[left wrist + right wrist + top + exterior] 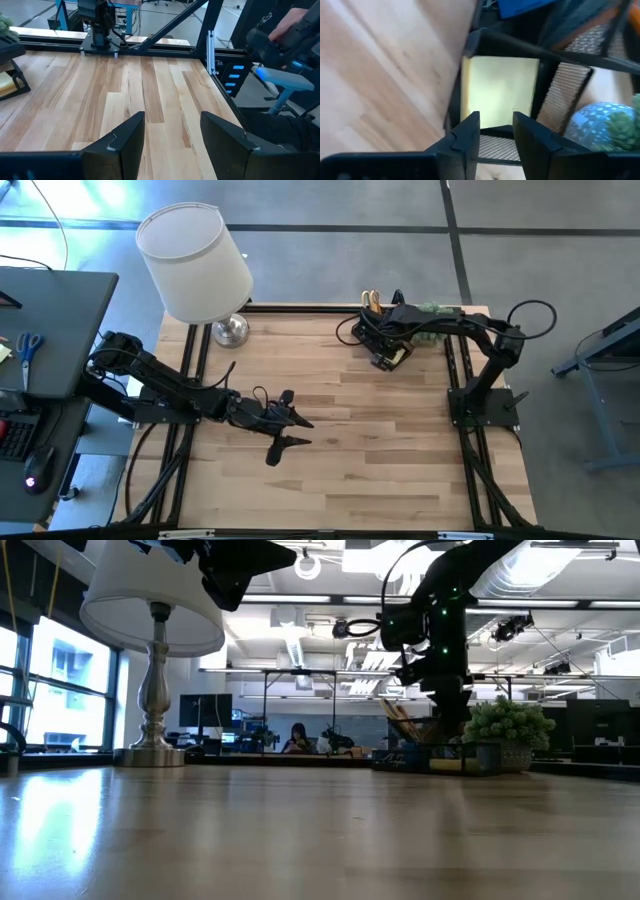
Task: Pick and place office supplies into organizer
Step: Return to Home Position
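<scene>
The black mesh organizer stands at the table's far right, with yellow scissor handles sticking up from its upright compartment. A yellow sticky-note pad lies flat in its low tray. My right gripper hangs over that tray, pointing steeply down, open, its fingertips just above the pad's edge with nothing between them. My left gripper waits open above the bare table at the left middle, nearly level; its fingers hold nothing.
A white-shaded lamp stands at the far left. A small green plant in a blue patterned pot stands right beside the organizer. The wooden table top lies between the two arms. A desk with blue-handled scissors stands off the table's left.
</scene>
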